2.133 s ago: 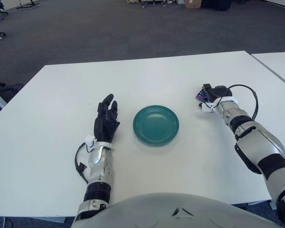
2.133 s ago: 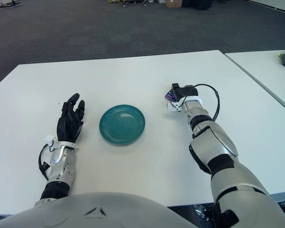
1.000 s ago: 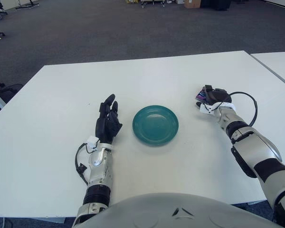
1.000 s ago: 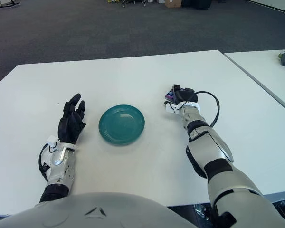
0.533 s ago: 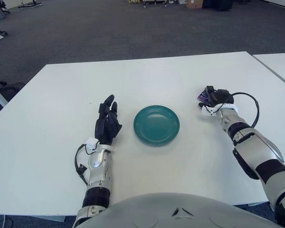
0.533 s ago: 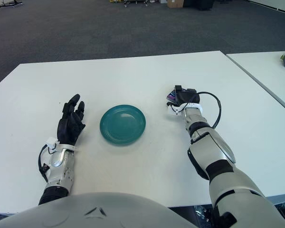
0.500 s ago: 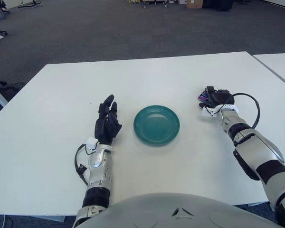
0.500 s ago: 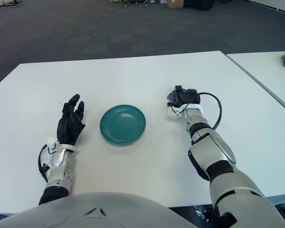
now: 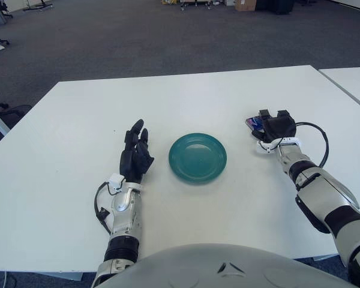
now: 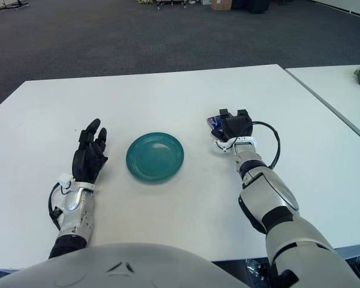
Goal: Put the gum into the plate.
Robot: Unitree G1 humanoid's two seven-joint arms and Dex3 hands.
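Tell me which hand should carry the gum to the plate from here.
The right hand. It is already at the gum, on the right of the teal plate, though whether its fingers grip the gum is unclear. The left hand shows beside the plate's left, fingers extended, with the plate between it and the gum.

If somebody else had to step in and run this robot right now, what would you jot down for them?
Right robot hand: over the small purple gum pack on the white table, right of the plate; grasp unconfirmed.
Left robot hand: idle, fingers spread, left of the plate.
Round teal plate: holds nothing.
Done: the reach to the gum.
Left: secure the gum, carry it left, release it in the plate.
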